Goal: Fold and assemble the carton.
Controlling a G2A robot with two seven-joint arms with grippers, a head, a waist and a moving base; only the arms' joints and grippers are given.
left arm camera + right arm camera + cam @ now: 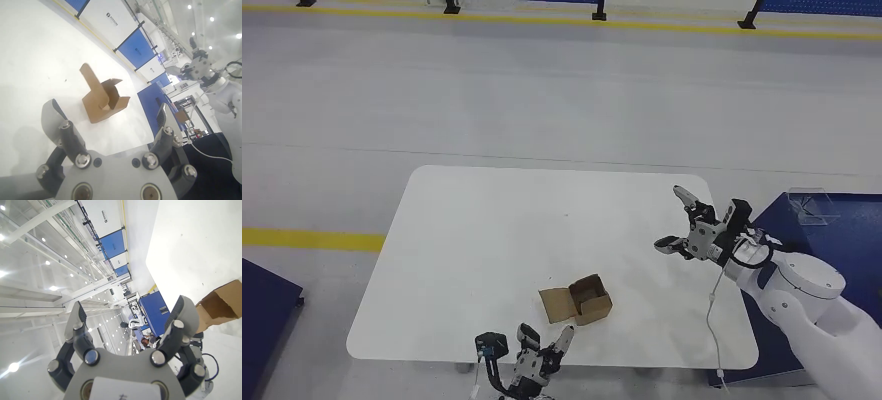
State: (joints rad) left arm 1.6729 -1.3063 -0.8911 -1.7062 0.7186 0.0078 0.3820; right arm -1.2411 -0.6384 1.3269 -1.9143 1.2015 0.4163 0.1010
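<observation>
Carton (577, 299) is sitting half-formed by the near edge of the worktop (492, 230), flaps gaping, so we are judging the closing folds undone, while we are holding the left gripper (547, 332) and the right gripper (668, 217) spread and empty, both apart from it.

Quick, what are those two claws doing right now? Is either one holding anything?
Left gripper: jaws open, holding nothing.
Right gripper: jaws open, holding nothing.
</observation>
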